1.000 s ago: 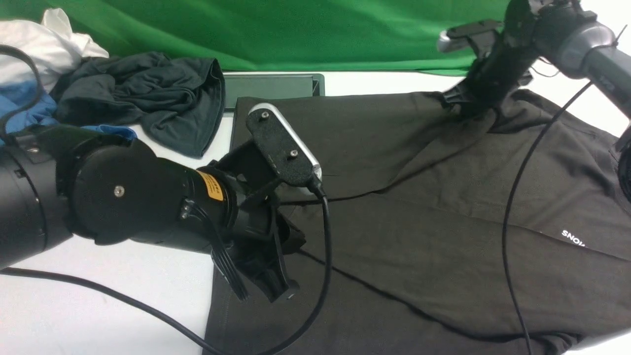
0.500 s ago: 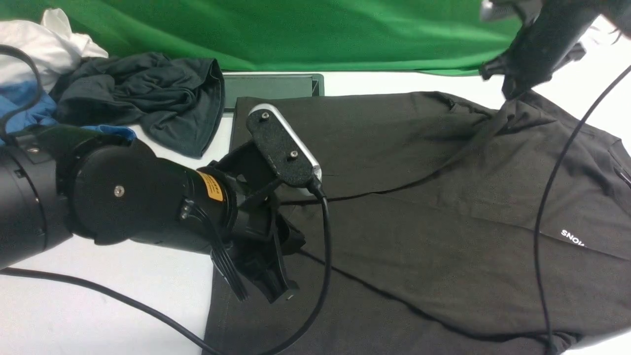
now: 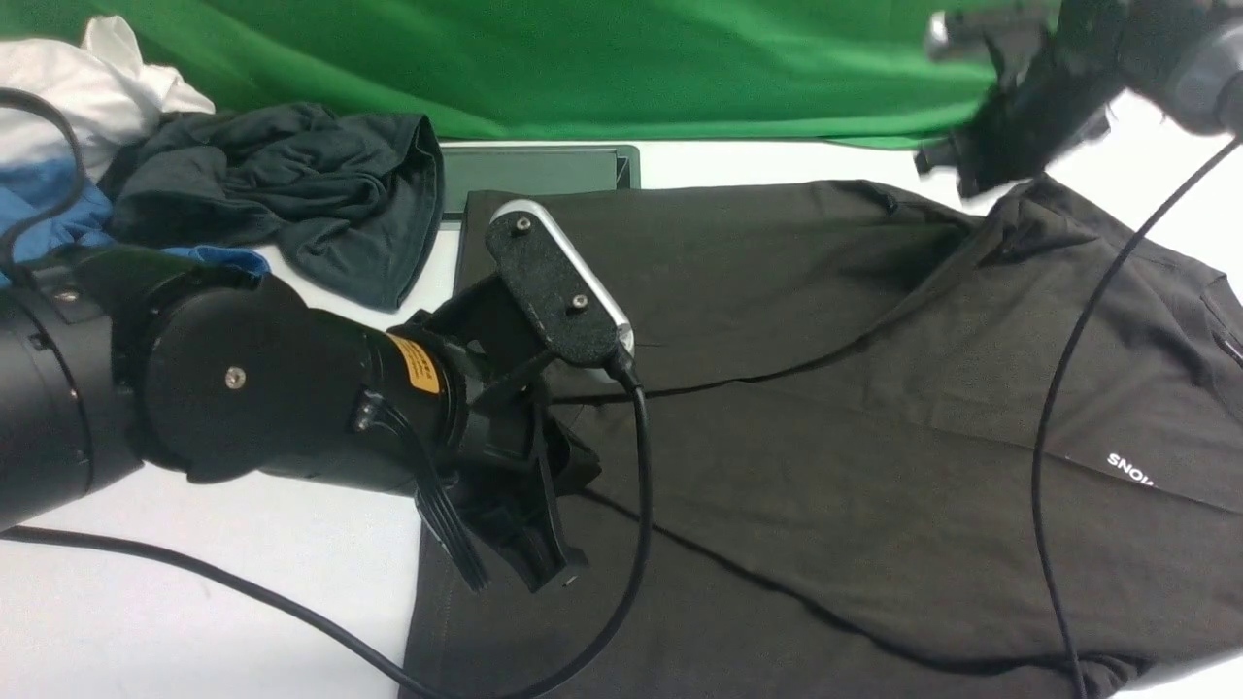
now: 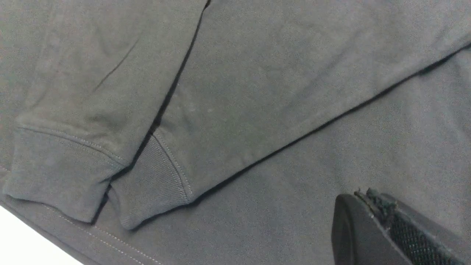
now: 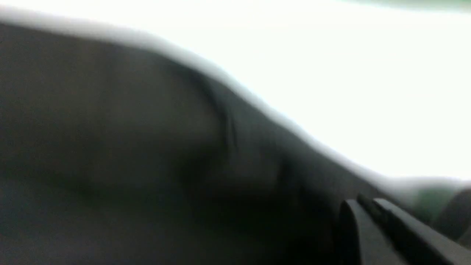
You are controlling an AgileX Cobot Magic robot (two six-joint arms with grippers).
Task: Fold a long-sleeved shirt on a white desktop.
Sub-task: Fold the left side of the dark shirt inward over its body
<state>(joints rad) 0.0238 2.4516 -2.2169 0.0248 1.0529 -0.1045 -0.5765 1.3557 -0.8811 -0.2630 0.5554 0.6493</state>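
Spreading over the middle and right of the white desktop [image 3: 243, 573], the long-sleeved shirt [image 3: 825, 408] is seen laid mostly flat, brownish-black. Both sleeves are folded across the body. In the left wrist view two ribbed cuffs [image 4: 151, 191] are noted side by side near the hem, just touching. A white "SNO" fragment of print [image 3: 1129, 469] is cut off by a fold of the shirt in the front view.

Left gripper [image 3: 544, 573]: held well above the shirt's left hem edge, angled downward. Its jaws are closed together and no cloth is seen between them in the wrist view. It is clear of the fabric.

Right gripper [image 3: 957, 175]: raised at the far right corner of the shirt, beside a small lifted ridge of fabric. It is blurred in both views. The jaws are seen pressed together in the wrist view; whether any cloth is pinched cannot be told.

Far left: a crumpled blackish-teal garment [image 3: 291, 204] is recorded, with a blue garment [image 3: 58, 228] and a white garment [image 3: 87, 87] beside it. A silver-framed flat panel [image 3: 529, 170] is partly covered by the shirt's far edge. A green cloth backdrop [image 3: 583, 58] is hung behind.
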